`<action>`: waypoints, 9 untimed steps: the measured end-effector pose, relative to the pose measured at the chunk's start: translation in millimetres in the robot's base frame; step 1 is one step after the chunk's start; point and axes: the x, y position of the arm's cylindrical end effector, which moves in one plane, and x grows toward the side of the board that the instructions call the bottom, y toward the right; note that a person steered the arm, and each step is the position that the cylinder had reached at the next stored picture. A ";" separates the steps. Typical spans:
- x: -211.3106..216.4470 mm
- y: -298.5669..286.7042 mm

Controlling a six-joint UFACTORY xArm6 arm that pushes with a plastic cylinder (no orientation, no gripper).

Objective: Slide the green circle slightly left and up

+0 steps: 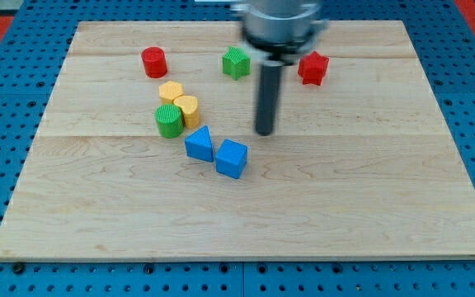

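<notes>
You see my tip (265, 132) w/ no gripper, nothing held, well right of the green circle (169, 120), which touches the yellow blocks (186, 110).

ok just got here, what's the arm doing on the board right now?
The arm's dark rod is working a wooden board of small coloured blocks. My tip is touching no block: it sits to the view's right of the green cylinder block, its target, with the yellow blocks between. The blue triangular block and blue cube lie below and left of my tip.
</notes>
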 end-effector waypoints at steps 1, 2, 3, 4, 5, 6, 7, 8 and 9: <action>0.0 -72.4; -3.0 -127.2; -26.2 -165.0; -59.7 -194.6; -77.5 -203.1; -97.5 -215.5; -98.6 -215.8; -98.6 -218.1; -88.7 -218.2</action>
